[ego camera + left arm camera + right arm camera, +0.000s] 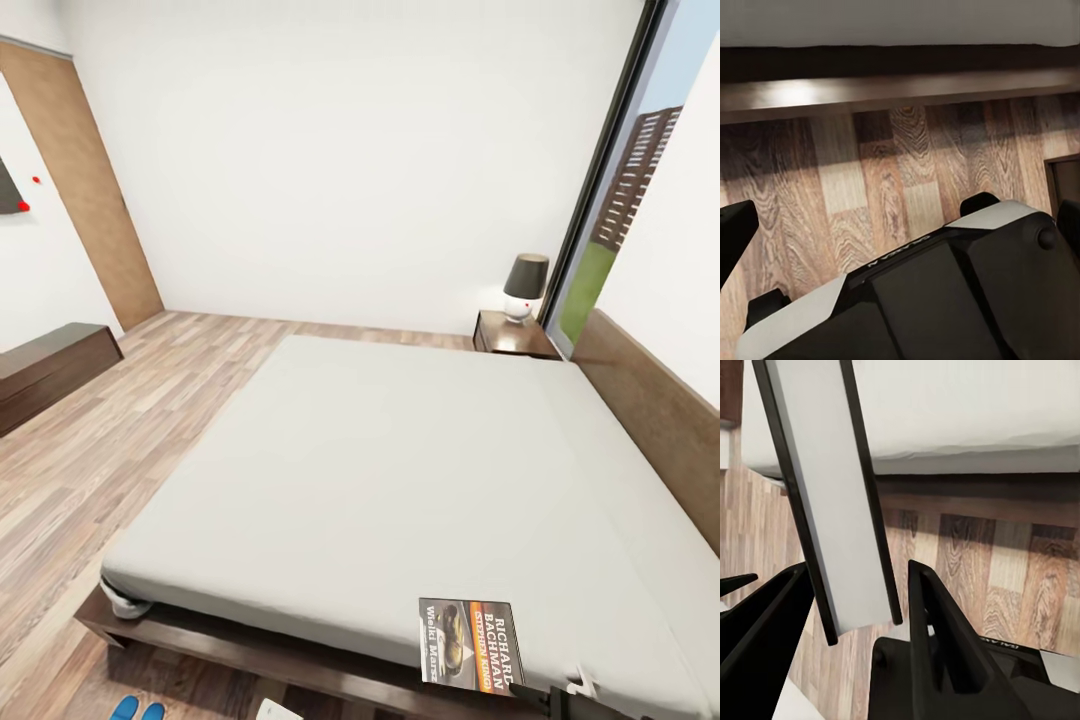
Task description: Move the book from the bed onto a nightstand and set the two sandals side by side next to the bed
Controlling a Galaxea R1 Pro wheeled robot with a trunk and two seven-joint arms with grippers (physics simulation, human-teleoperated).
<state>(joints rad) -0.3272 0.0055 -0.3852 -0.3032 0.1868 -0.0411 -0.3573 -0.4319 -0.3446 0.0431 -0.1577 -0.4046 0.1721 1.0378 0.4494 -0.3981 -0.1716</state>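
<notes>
- Sandals: two blue toes show side by side on the floor, near the left foot corner of the bed. They look to lie as a pair there, though most of each is cut off.
- Cabinet: a long low dark one stands against the left wall, well apart from the bed; it is not a place for the book.
- Left gripper: in its wrist view the fingers stand wide apart over bare wood floor below the bed frame, with nothing between them. It seems parked low, out of the way of the other arm's work.
- Book: in the head view it is held in the air above the near edge of the mattress, right of centre, cover up. It is already lifted in the right gripper.
- Right gripper: its wrist view looks along the book edge-on, a pale slab with dark borders running between the two dark fingers. The fingers sit on either side of it and are closed on the lower end. The gripper also shows at the book's near corner.
- Nightstand: it stands at the far right by the headboard, with a lamp on top, well apart from the book. Some bare tabletop is left beside the lamp, so the book must be carried the length of the bed.
</notes>
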